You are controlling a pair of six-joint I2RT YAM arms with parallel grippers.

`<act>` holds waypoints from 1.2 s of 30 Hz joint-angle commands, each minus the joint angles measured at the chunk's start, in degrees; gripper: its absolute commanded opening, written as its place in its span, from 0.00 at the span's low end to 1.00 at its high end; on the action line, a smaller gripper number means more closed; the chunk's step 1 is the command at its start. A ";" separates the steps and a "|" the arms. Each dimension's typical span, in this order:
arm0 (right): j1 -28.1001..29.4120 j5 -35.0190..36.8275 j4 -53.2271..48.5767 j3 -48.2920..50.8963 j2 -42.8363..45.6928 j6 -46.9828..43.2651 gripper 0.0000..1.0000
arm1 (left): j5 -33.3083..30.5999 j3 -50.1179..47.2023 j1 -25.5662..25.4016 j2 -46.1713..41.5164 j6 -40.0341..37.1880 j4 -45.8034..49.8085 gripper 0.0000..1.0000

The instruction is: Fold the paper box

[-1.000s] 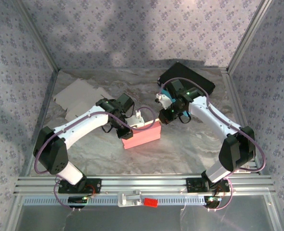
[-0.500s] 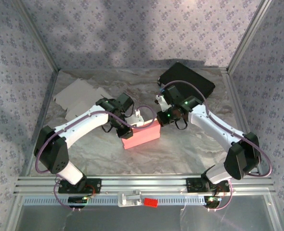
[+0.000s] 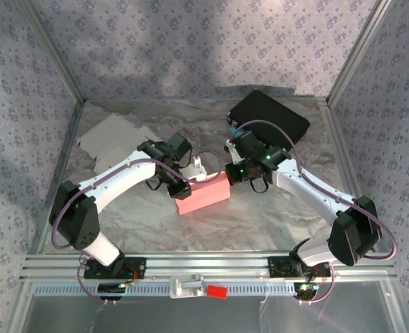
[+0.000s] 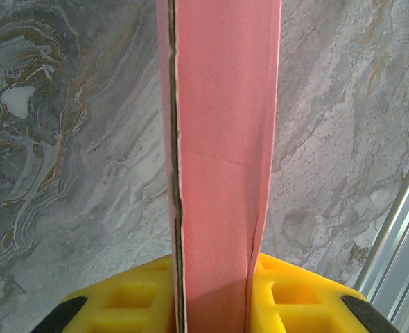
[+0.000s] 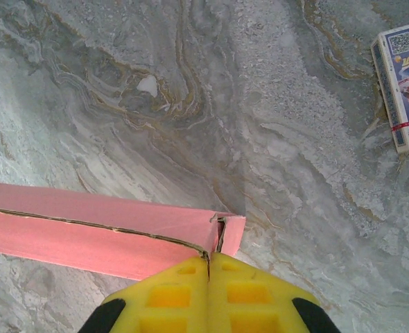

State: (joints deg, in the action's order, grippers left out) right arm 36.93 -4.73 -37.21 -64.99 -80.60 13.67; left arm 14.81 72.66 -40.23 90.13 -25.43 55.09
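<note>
Pink paper box [image 3: 203, 196] at middle of desk [image 3: 260, 215], inside hidden. Its wall clamped in left pincer [image 4: 215, 305]; right pincer [image 5: 209, 291] closed, tips at box's end corner.

— What lies on the marble tabletop [image 3: 260, 215]?
— A black case [image 3: 268, 114] at one o'clock, flat, near the back right corner. At ten o'clock, pale flat sheets [image 3: 111, 137], overlapping, close to the left wall.
— And toward six?
— A red block [image 3: 217, 291] on the slotted metal rail [image 3: 86, 288]. In the right wrist view, a small printed box [image 5: 403, 84] lies at two o'clock, a red stripe across it.
</note>
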 commanded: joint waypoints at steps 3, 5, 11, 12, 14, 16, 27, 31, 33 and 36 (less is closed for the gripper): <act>1.16 2.91 -1.45 2.50 1.72 2.14 0.00 | 0.22 2.41 0.37 0.86 1.24 -2.09 0.25; 1.52 4.05 -0.36 4.03 2.77 2.40 0.00 | -0.12 2.57 0.42 0.84 1.56 -2.33 0.26; 3.03 7.07 2.47 7.28 5.91 3.52 0.00 | -0.97 1.90 0.34 -0.79 3.38 -4.03 0.32; 3.26 7.71 2.54 7.57 6.35 3.72 0.00 | -1.21 1.66 0.34 -1.26 3.73 -4.34 0.32; 3.67 8.68 2.52 8.19 7.24 4.14 0.00 | -1.87 0.81 0.39 -2.49 4.69 -5.26 0.35; 3.83 9.12 2.50 8.63 7.67 4.47 0.00 | -1.59 -0.03 0.29 -3.70 5.40 -5.85 0.45; 6.21 12.14 4.30 9.26 7.75 7.06 0.00 | -3.31 -4.93 -1.07 -10.08 10.31 -9.40 0.58; 6.66 12.90 3.91 9.19 7.74 7.70 0.00 | -8.19 -5.25 -1.07 -13.60 15.49 -10.01 0.62; 6.84 12.99 3.90 9.18 7.82 7.88 0.00 | -10.84 -5.28 -0.99 -15.95 19.84 -9.31 0.59; 6.94 13.16 3.81 8.83 7.67 8.11 0.00 | -13.13 -5.17 -0.99 -19.38 27.20 -5.87 0.51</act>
State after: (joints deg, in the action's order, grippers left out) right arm 43.33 7.14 -31.48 -56.38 -73.34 20.51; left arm 5.65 67.31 -40.95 74.24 -6.76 46.59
